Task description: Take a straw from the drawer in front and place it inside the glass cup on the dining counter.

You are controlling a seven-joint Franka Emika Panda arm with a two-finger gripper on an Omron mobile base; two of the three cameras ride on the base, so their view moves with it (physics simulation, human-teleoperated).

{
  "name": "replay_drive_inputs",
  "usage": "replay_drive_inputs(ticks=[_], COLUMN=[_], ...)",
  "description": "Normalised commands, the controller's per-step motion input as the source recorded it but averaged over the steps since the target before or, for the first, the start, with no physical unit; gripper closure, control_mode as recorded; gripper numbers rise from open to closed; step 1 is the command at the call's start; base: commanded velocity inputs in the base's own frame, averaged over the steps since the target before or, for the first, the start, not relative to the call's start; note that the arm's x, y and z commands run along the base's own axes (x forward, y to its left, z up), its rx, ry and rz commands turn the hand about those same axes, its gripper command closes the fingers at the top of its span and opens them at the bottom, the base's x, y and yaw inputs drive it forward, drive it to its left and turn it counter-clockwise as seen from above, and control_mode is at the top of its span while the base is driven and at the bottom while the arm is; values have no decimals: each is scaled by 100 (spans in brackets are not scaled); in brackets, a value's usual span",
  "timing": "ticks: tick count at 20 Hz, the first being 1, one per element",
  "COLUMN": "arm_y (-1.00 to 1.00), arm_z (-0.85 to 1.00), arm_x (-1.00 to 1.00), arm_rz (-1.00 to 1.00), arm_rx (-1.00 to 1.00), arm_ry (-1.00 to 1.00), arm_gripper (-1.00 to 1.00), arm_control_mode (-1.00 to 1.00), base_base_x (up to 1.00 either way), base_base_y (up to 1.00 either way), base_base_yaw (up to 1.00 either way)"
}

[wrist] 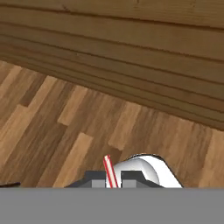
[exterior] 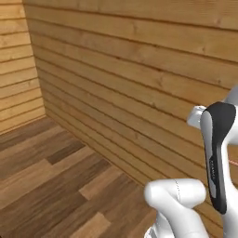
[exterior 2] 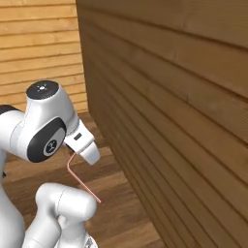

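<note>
My gripper point(wrist: 113, 178) is shut on the straw point(wrist: 108, 168), a thin red-and-white stick rising between the two dark fingertips in the hand view. In the right base view the straw point(exterior 2: 83, 183) hangs as a thin pink line from the gripper point(exterior 2: 76, 153) down and to the right, past the arm's lower white link. A short pink bit of the straw point(exterior: 234, 162) shows at the right edge of the left base view, beside the arm's dark link. The drawer, the glass cup and the dining counter are out of view.
A wall of horizontal wooden planks point(exterior: 139, 69) stands close ahead and runs along the right side point(exterior 2: 184, 97). Below it lies a wood-plank floor point(exterior: 46, 176), open to the left, where another plank wall point(exterior 2: 38, 48) meets the first at a corner.
</note>
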Motion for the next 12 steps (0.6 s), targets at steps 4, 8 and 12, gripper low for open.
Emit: replay_drive_inputs(ticks=[4, 8, 12], arm_y=[0, 0, 0], arm_z=[0, 0, 0], arm_x=[0, 0, 0], arm_rz=[0, 0, 0], arm_rx=[0, 0, 0], arm_ry=[0, 0, 0], arm_gripper=[100, 100, 100], arm_control_mode=[100, 100, 100], base_base_x=[94, 91, 90], base_base_y=[0, 0, -1], base_base_yaw=[78, 79, 80])
